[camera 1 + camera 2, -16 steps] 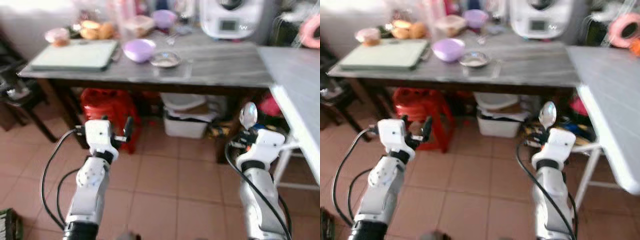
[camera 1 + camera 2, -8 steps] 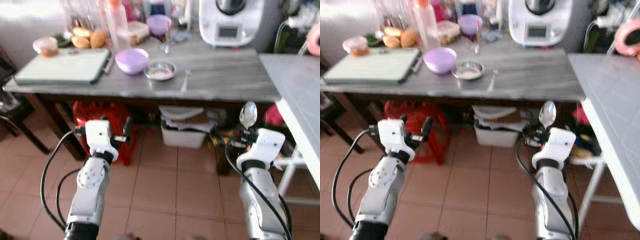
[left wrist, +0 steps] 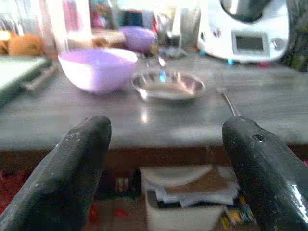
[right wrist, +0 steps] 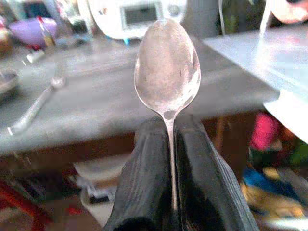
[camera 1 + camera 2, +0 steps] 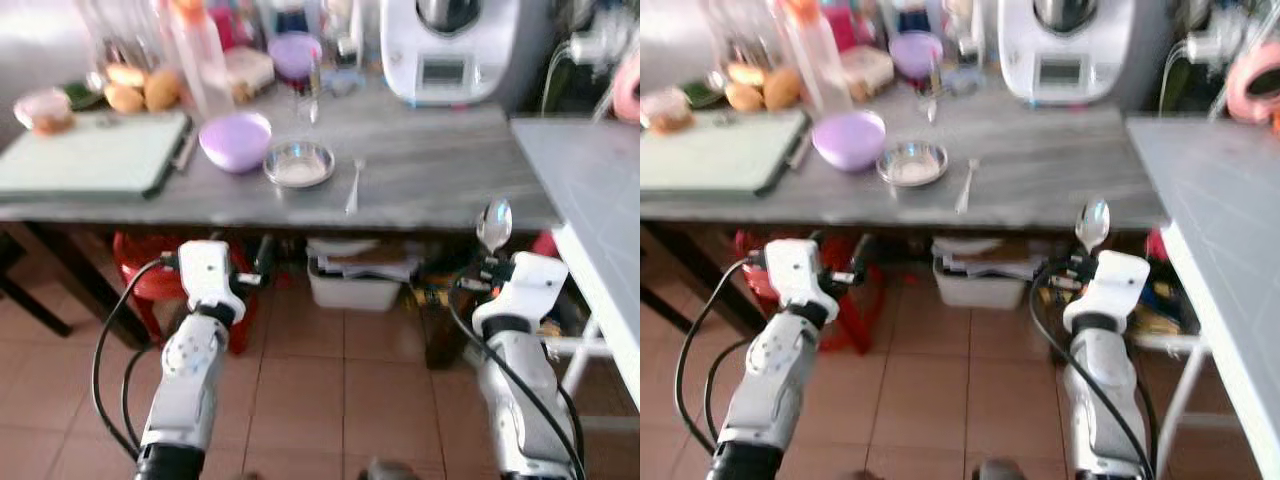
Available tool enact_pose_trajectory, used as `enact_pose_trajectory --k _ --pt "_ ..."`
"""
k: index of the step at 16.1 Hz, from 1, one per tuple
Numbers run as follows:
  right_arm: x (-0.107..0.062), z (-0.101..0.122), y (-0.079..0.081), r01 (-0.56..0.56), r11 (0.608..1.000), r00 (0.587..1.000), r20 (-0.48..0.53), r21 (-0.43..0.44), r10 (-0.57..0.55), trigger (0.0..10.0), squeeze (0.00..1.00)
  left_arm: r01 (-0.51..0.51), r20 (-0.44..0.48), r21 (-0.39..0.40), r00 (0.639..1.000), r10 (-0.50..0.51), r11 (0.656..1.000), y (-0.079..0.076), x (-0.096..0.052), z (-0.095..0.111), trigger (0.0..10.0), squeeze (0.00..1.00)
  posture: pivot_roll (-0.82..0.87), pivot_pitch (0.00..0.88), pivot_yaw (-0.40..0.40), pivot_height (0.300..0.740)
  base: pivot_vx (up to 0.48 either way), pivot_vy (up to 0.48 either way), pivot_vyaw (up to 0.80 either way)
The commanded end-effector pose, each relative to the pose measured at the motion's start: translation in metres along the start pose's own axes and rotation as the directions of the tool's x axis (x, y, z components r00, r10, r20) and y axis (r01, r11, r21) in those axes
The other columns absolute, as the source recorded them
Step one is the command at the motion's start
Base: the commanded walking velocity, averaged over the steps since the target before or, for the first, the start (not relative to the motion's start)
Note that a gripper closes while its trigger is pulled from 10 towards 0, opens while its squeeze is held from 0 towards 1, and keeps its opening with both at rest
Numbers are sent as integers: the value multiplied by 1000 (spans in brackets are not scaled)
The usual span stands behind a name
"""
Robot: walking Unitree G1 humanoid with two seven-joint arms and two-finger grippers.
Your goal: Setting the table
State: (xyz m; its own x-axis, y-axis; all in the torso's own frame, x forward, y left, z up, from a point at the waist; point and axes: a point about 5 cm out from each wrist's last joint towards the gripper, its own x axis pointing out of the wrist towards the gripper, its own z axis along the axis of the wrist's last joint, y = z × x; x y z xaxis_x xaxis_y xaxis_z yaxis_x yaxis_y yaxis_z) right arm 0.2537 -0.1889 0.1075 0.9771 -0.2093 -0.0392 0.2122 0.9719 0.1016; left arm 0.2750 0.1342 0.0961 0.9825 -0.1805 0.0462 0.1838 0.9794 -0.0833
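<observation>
My right gripper (image 4: 169,159) is shut on a metal spoon (image 5: 495,224), whose bowl (image 4: 167,71) stands upright in front of and higher than the front edge of the grey table (image 5: 440,165). My left gripper (image 3: 163,144) is open and empty, held low in front of the same table. On the tabletop sit a lilac bowl (image 5: 235,140), a small steel dish (image 5: 299,163) and a piece of metal cutlery (image 5: 354,185) lying beside the dish.
A green cutting board (image 5: 90,155) lies at the table's left. Bottles, bread, another lilac bowl (image 5: 296,53) and a white kitchen machine (image 5: 452,45) crowd the back. A second grey table (image 5: 590,200) stands at the right. Red stool (image 5: 140,262) and white bins (image 5: 360,280) sit underneath.
The camera has come closer to the table and shifted right, so the tabletop sits lower and larger in view. Both grippers keep their pose; the spoon stays in the right one.
</observation>
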Motion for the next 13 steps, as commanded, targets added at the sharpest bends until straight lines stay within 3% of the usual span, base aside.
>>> enact_pose_trajectory --k 1,6,10,13 --pt "2 2 11 -43 999 999 7 17 43 10000 0 -31 3 12 1000 31 999 11 -1 3 10000 0 -57 0 31 740 458 0 0" --pt "5 3 14 -50 998 999 10 24 50 10000 0 -18 -1 8 1000 18 1000 9 0 3 10000 0 -53 0 32 740 418 0 0" --pt "5 2 13 -45 999 999 9 26 45 10000 0 -15 -5 1 1000 15 1000 9 0 2 10000 0 -54 0 33 740 385 285 0" --pt "6 1 12 -45 999 999 2 24 45 10000 0 -41 -12 20 999 41 999 12 -2 3 10000 0 -52 0 33 740 109 117 0"
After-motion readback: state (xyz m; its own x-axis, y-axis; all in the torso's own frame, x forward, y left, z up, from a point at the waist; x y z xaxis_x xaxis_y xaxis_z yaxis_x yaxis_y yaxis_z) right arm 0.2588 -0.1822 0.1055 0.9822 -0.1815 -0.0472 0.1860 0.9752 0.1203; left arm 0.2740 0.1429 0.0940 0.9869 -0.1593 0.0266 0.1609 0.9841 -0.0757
